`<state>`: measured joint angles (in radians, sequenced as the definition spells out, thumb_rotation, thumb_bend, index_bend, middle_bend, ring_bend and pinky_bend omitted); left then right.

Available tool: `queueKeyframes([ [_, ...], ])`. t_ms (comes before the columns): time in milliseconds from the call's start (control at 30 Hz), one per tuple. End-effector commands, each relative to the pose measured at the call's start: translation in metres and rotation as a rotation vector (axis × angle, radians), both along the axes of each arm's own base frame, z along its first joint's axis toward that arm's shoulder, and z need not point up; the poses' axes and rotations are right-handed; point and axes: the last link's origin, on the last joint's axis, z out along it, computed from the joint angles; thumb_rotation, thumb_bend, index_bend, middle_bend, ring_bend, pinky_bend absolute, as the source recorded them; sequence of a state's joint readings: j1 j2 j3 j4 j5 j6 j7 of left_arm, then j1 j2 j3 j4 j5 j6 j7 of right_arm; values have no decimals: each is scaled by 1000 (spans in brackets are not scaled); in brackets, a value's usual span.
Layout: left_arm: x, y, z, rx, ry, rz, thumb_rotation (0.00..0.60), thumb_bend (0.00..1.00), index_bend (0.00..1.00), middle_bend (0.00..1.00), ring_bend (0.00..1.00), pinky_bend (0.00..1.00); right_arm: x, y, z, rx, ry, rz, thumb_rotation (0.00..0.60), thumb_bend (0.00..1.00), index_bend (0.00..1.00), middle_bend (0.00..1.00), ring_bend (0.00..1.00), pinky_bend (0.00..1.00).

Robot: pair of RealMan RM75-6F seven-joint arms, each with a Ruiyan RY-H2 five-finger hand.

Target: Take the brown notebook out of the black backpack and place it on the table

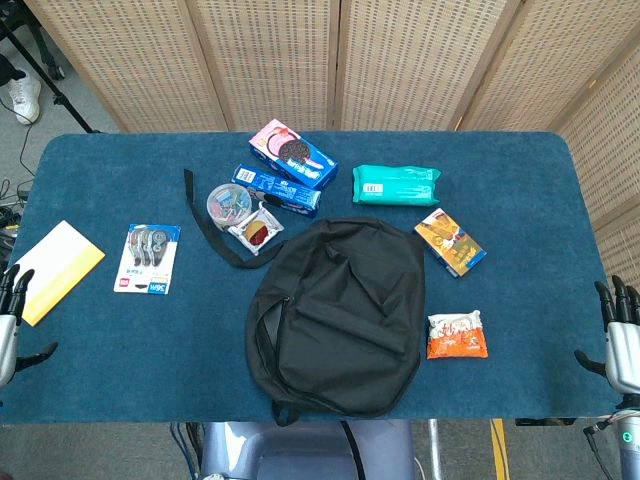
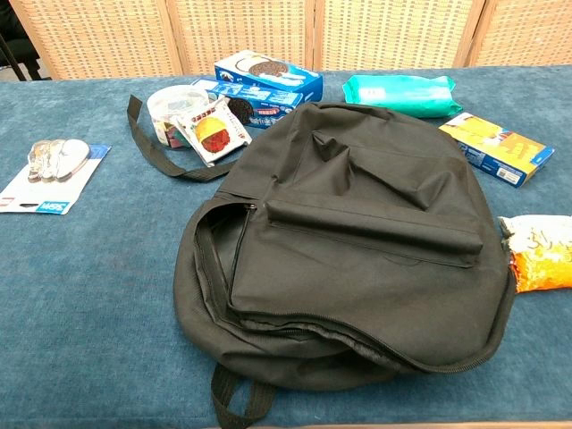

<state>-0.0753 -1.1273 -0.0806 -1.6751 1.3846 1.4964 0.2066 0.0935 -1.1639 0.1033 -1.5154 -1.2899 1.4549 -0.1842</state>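
Backpack lies flat, long axis toward the robot; left robot hand and right robot hand released.

A black backpack lies on a deep blue tablecloth, with blue cookie boxes, a teal packet, an orange-and-white snack bag, a yellow pad and an orange-and-blue box around it
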Motion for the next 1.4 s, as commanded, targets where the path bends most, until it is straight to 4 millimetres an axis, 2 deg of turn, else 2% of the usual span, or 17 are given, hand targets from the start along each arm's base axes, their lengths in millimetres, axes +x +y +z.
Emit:
queueKeyframes([
  [33,0,0,0,-1,-1,-3,600,0,0,0,0,0,2,1,-1,13,-1,7,600,0,34,0,0,0],
  [233,1,-1,1,0,-5,-10,600,0,0,0,0,0,12,3,-5,54,-34,65,600,0,34,0,0,0],
  [333,1,-1,1,-1,-8,-10,600,0,0,0,0,0,25,6,-14,126,-133,125,600,0,34,0,0,0],
  [433,0,-1,0,-5,-3,-6,600,0,0,0,0,0,43,12,-35,269,-267,208,600,0,34,0,0,0],
  [667,-1,0,1,1,-9,-3,600,0,0,0,0,0,71,19,-77,534,-287,404,600,0,80,0,0,0],
  [800,-2,1,0,-2,-6,1,600,0,0,0,0,0,82,21,-92,637,-300,485,600,0,80,0,0,0],
  [933,-4,3,-1,-8,-1,9,600,0,0,0,0,0,106,23,-114,770,-303,608,600,0,80,0,0,0],
  [1100,-3,4,-3,-14,2,11,600,0,0,0,0,0,122,16,-134,840,-280,677,600,0,85,5,0,0],
  [1400,-5,5,-4,-18,1,11,600,0,0,0,0,0,136,5,-160,826,-314,677,600,0,114,41,17,0],
])
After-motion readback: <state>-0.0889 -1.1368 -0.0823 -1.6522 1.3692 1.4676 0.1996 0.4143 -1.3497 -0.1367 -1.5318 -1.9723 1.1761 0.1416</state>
